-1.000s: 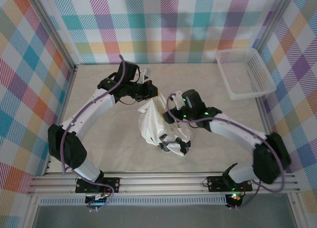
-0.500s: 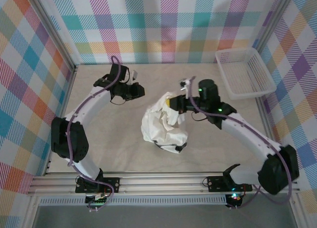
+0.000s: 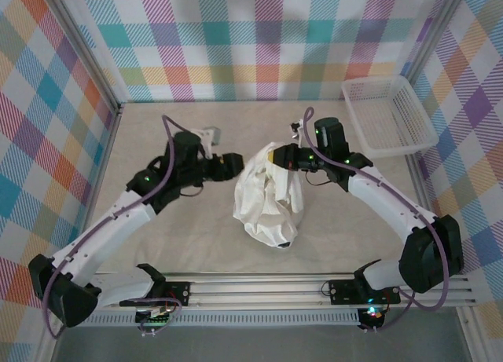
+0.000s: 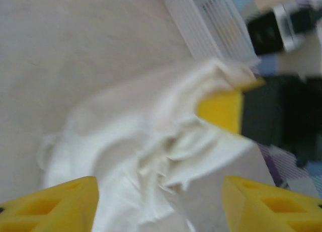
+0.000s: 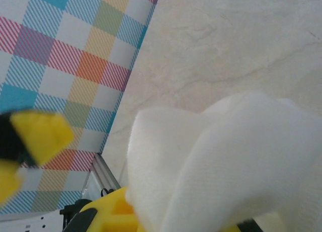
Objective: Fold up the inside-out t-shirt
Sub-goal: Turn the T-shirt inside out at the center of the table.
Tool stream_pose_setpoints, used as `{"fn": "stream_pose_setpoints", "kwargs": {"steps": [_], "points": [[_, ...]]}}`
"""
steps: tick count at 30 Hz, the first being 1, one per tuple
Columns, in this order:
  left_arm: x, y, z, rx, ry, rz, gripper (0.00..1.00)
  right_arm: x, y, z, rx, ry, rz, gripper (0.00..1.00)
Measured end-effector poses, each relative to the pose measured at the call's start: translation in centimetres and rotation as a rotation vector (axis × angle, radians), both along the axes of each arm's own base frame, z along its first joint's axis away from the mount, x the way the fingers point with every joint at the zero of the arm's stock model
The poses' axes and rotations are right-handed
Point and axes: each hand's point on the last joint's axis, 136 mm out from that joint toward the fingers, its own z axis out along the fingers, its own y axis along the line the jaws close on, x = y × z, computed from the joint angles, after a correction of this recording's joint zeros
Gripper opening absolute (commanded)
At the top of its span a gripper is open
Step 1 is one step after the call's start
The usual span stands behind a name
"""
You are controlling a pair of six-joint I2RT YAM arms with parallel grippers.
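The inside-out t-shirt [image 3: 267,199] lies crumpled in a tall white heap at the table's middle. My right gripper [image 3: 275,156] is shut on its upper edge and holds that edge lifted. In the right wrist view the white fabric [image 5: 226,156] bulges out over my yellow lower finger [image 5: 108,217]. My left gripper [image 3: 234,166] stands open just left of that raised edge. In the left wrist view the shirt [image 4: 141,136] lies ahead of and between my wide-apart yellow fingertips [image 4: 55,207], which do not close on it. The right gripper's yellow finger [image 4: 221,108] shows pinching the cloth.
A white mesh basket [image 3: 389,115] stands at the back right corner, also in the left wrist view as the basket [image 4: 211,20]. Plaid walls close in the back and both sides. An aluminium rail [image 3: 251,287] runs along the near edge.
My left gripper let go of the shirt's top, opened and swung back beside it. My right gripper rose from the shirt's right side, shut on the upper edge and lifted it.
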Motion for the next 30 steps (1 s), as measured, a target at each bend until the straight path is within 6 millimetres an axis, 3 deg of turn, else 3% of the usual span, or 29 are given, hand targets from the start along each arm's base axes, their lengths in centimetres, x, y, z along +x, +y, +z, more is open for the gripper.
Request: {"fn": "stream_pose_setpoints", "kwargs": {"steps": [2, 5, 9, 12, 14, 16, 17, 18, 22, 24, 26, 27, 28, 30], "points": [[-0.7, -1.3, -1.4, 0.011, 0.043, 0.017, 0.78, 0.2, 0.0, 0.3, 0.001, 0.007, -0.007, 0.00], [0.3, -2.7, -5.7, 0.066, 0.146, 0.081, 0.82, 0.2, 0.0, 0.3, 0.008, 0.033, -0.020, 0.00], [2.3, -4.0, -11.4, 0.143, 0.230, 0.151, 0.75, 0.0, -0.1, 0.0, 0.015, 0.088, -0.039, 0.00], [3.9, -4.5, -14.4, 0.199, 0.241, 0.185, 0.67, -0.1, -0.1, -0.2, 0.017, 0.119, -0.050, 0.00], [4.8, -4.6, -15.8, 0.243, 0.232, 0.199, 0.49, -0.3, -0.2, -0.4, 0.014, 0.139, -0.055, 0.00], [5.4, -4.4, -16.4, 0.263, 0.225, 0.206, 0.18, -0.3, -0.5, -0.6, 0.009, 0.163, -0.065, 0.00], [5.7, -4.2, -16.4, 0.260, 0.224, 0.208, 0.04, -0.2, -0.7, -0.7, 0.008, 0.171, -0.072, 0.00], [5.8, -4.2, -16.1, 0.243, 0.225, 0.201, 0.00, 0.0, -1.0, -0.7, 0.007, 0.177, -0.082, 0.00], [6.0, -5.4, -12.2, 0.016, 0.247, 0.105, 0.00, 3.0, -4.9, -1.3, 0.006, 0.201, -0.190, 0.01], [5.6, -6.7, -8.1, -0.168, 0.249, 0.016, 0.00, 6.0, -7.4, -3.2, -0.024, 0.224, -0.248, 0.02], [4.9, -7.6, -4.1, -0.289, 0.231, -0.066, 0.00, 8.6, -8.7, -6.3, -0.064, 0.264, -0.257, 0.11], [4.2, -8.0, -2.5, -0.326, 0.222, -0.107, 0.00, 9.2, -8.6, -8.1, -0.075, 0.295, -0.235, 0.23], [3.7, -8.3, -1.0, -0.351, 0.212, -0.145, 0.00, 9.4, -8.4, -9.7, -0.085, 0.326, -0.208, 0.35], [2.6, -8.3, 0.8, -0.365, 0.204, -0.190, 0.00, 8.7, -8.1, -11.7, -0.103, 0.378, -0.180, 0.44]]}}
